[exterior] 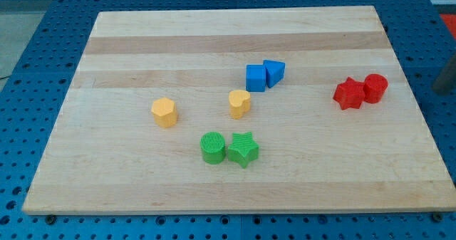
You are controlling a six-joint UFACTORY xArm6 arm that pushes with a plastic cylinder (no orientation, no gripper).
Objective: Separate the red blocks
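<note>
A red star block (348, 94) and a red round block (375, 87) sit touching each other at the view's right side of the wooden board (128, 48), the star on the left. A dark blurred shape at the view's right edge, off the board, looks like my rod, with its tip (444, 90) to the right of the red round block and apart from it.
A blue cube (255, 77) and a blue triangular block (273, 72) touch near the middle. A yellow heart block (240, 103) and a yellow hexagon block (164, 112) lie left of them. A green round block (212, 147) and a green star (243, 149) touch lower down.
</note>
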